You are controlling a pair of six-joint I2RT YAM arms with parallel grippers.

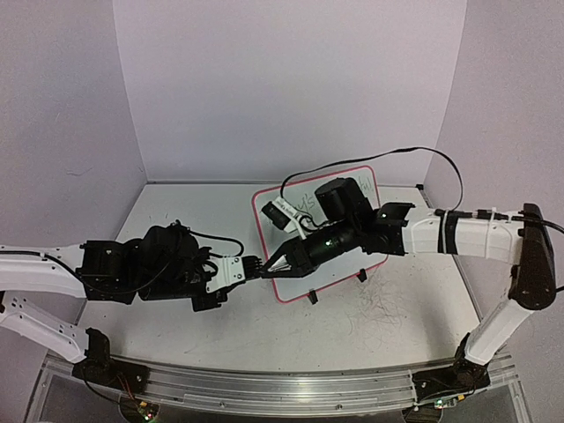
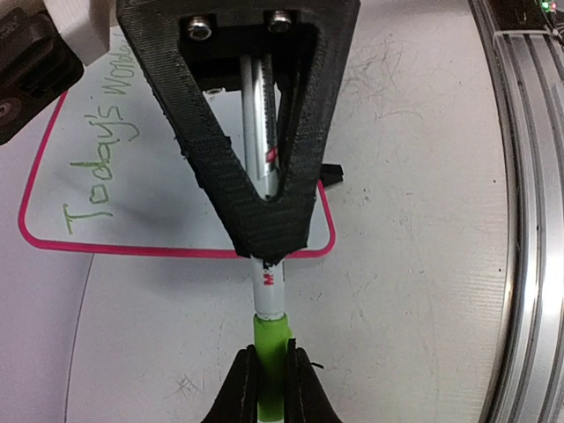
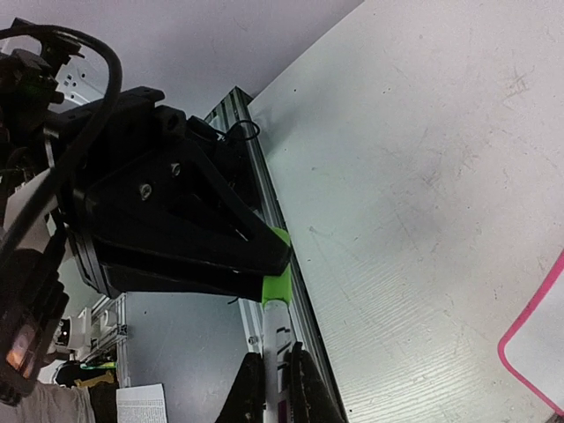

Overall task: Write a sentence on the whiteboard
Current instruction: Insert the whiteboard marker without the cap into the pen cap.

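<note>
Left claw [image 2: 273, 354] pinched the cap [image 2: 271, 330], right claw [image 3: 276, 357] gripped the pen [image 2: 269, 286]; a straight, aligned push should have seated it.

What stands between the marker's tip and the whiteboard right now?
The green cap covers the tip, pinched by the left gripper; the right gripper holds the marker barrel. Otherwise nothing visible blocks the whiteboard.

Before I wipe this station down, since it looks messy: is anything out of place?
Yes. Dark pen scribbles mark the grey tabletop right of the whiteboard, off the board itself. The whiteboard also lies askew to the table edge.
</note>
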